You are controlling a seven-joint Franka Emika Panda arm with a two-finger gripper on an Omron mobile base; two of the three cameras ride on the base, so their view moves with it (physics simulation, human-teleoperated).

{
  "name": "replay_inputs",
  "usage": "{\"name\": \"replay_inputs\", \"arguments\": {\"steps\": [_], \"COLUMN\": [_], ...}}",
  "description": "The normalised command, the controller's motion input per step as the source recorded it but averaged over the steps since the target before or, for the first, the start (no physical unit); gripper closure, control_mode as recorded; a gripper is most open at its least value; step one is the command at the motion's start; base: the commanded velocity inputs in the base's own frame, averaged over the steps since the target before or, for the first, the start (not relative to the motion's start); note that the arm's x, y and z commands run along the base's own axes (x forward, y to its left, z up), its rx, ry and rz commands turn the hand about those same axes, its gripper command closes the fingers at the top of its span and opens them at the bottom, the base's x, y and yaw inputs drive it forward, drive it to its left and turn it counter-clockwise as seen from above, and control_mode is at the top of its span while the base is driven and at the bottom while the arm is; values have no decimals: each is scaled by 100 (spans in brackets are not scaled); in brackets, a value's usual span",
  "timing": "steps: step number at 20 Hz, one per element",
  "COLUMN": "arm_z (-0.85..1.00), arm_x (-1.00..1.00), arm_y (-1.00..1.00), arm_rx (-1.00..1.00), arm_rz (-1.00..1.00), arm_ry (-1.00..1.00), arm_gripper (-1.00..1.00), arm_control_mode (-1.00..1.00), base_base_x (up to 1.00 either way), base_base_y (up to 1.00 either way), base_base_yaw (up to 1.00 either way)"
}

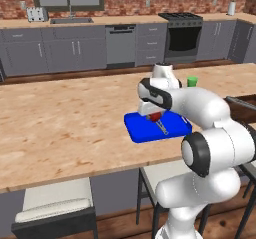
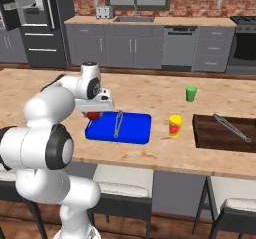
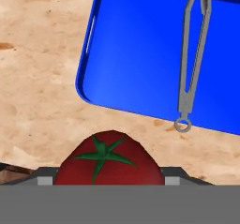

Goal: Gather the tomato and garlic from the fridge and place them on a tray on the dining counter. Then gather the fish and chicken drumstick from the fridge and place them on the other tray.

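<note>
A red tomato (image 3: 110, 161) with a green stem sits between the jaws of my gripper (image 1: 154, 115), which is shut on it. The gripper (image 2: 93, 114) hangs just above the left end of the blue tray (image 2: 134, 129) on the dining counter (image 1: 60, 128). In the hand view the blue tray (image 3: 136, 54) lies ahead of the tomato, with metal tongs (image 3: 192, 59) lying on it. A dark wooden tray (image 2: 215, 135) stands to the right on the same counter. Garlic, fish and chicken drumstick are out of view.
A yellow jar (image 2: 175, 126) stands between the two trays and a green cup (image 2: 191, 93) behind them. A second pair of tongs (image 2: 231, 127) lies on the wooden tray. Stools (image 1: 55, 203) stand under the counter's near edge. Cabinets and a stove (image 1: 182, 33) line the far wall.
</note>
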Motion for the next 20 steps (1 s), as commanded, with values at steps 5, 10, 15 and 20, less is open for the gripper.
{"name": "replay_inputs", "arguments": {"steps": [5,10,15,20], "arm_z": [-35,-47,-54,-38], "arm_x": [44,40,41,32], "arm_y": [0,0,0,0], "arm_rx": [0,0,0,0], "arm_rz": [0,0,0,0], "arm_ry": [-4,0,0,0], "arm_gripper": [100,100,100,100], "arm_control_mode": [-100,-100,-100,-100], "base_base_x": [0,0,0,0], "base_base_y": [0,0,0,0], "base_base_yaw": [0,0,0,0]}}
